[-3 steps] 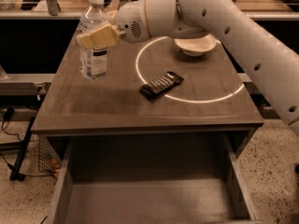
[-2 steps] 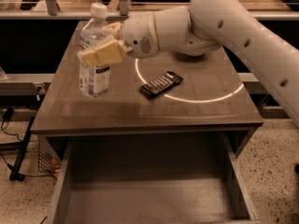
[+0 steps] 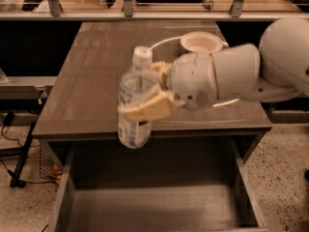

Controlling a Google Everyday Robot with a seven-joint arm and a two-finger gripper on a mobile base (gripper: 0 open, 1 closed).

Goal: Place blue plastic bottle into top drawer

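Note:
The plastic bottle [image 3: 134, 99] is clear with a white cap and a white label. It hangs upright in the air over the table's front edge, its base above the back of the open top drawer [image 3: 154, 207]. My gripper [image 3: 147, 92] is shut on the bottle's middle, one tan finger [image 3: 147, 108] across its front. The arm reaches in from the right. The drawer is pulled out below the table and nothing shows inside it.
A white bowl [image 3: 200, 42] sits at the back right of the grey-brown table [image 3: 87, 81], with a white ring mark beside it. The arm hides the table's right middle. Cables and a stand leg lie on the floor at left [image 3: 19, 163].
The gripper lifted the bottle off the table's back left and carried it forward and rightward to the front edge, over the open drawer. The dark remote is now hidden behind the arm.

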